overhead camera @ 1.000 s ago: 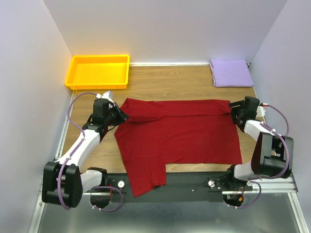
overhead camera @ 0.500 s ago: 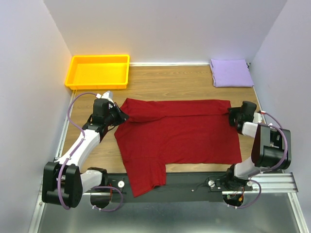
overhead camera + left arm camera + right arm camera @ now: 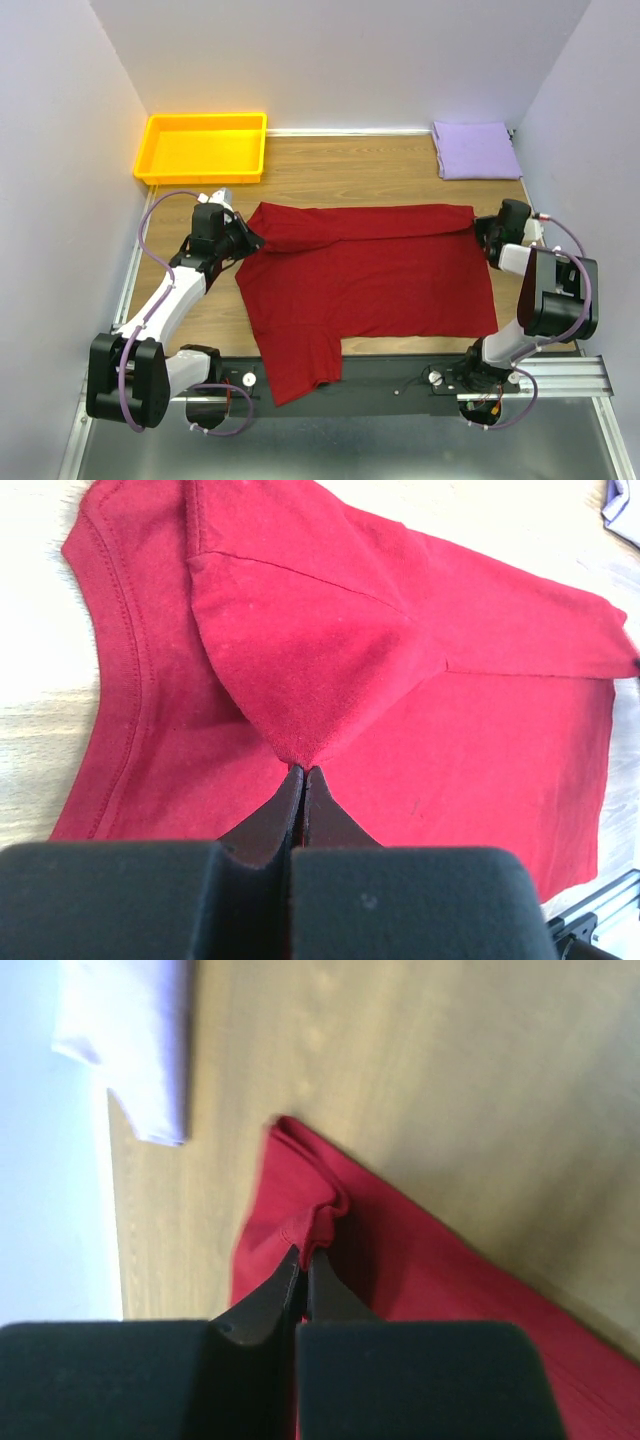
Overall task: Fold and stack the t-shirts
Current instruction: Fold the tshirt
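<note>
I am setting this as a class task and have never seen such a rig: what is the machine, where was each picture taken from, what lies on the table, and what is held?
The machine is a left arm and a right arm, bolted at the near edge of the table. One picture comes from a fixed camera above and behind them; the other two from wrist cameras looking past each arm's own fingers. On it lies a spread red t-shirt, its far edge folded over. A folded lavender t-shirt sits far right, a yellow tray far left. The left end effector and right end effector are shut, each pinching one end of that fold.
</note>
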Controlling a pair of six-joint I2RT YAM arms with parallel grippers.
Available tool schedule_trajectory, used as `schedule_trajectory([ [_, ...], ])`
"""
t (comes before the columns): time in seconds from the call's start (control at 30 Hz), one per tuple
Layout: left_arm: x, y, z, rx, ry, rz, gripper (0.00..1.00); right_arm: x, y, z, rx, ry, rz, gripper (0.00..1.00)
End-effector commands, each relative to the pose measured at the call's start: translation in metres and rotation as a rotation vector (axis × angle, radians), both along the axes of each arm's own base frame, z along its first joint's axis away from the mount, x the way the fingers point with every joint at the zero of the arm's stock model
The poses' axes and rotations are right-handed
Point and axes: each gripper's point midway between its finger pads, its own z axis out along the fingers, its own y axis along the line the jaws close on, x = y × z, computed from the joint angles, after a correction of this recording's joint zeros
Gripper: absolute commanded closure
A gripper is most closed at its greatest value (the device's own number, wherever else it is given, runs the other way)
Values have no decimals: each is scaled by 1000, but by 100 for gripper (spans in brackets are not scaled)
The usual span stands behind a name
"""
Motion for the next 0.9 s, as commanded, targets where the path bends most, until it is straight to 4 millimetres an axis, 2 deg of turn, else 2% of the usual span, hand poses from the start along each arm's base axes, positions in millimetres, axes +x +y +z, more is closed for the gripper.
schedule_trajectory([
  [0.0,14,4,23,22,-63,27,100,21,-14,39,-128,-53,43,95],
  [0.07,24,5,32,29,-84,36,100,25,-16,47,-163,-51,61,95],
  [0.1,35,6,48,28,-120,44,100,32,-18,56,-198,-59,84,95],
  [0.17,53,9,53,52,-129,59,100,40,-20,63,-228,-63,107,95],
  [0.2,71,10,63,61,-150,64,100,47,-20,67,-259,-65,139,95],
  [0.27,90,10,74,72,-175,64,100,57,-20,70,-280,-60,177,95],
  [0.3,107,10,98,72,-229,67,100,62,-17,70,-296,-59,218,96],
  [0.33,121,11,91,94,-217,68,100,74,-18,73,-302,-65,236,96],
  [0.37,132,12,94,104,-226,68,100,78,-19,72,-310,-57,248,97],
  [0.4,149,13,119,108,-280,77,100,84,-11,72,-307,-64,307,97],
  [0.43,163,14,105,125,-256,78,100,94,-12,72,-308,-69,323,99],
  [0.47,173,14,106,135,-261,75,100,99,-12,71,-308,-69,336,99],
  [0.5,191,14,108,147,-271,69,100,103,-9,70,-308,-69,360,99],
  [0.57,207,12,108,154,-274,54,100,111,-10,66,-308,-62,370,99],
  [0.6,217,10,120,156,-304,43,100,113,-11,65,-310,-59,372,99],
  [0.63,224,6,108,155,-282,22,100,114,-11,62,-313,-53,376,99],
  [0.7,233,2,111,156,-300,0,100,117,-13,59,-322,-41,382,99],
  [0.73,236,1,105,159,-292,-9,100,117,-12,57,-325,-37,391,99],
  [0.87,234,-1,106,168,-300,-40,100,114,-13,58,-344,-20,402,99],
])
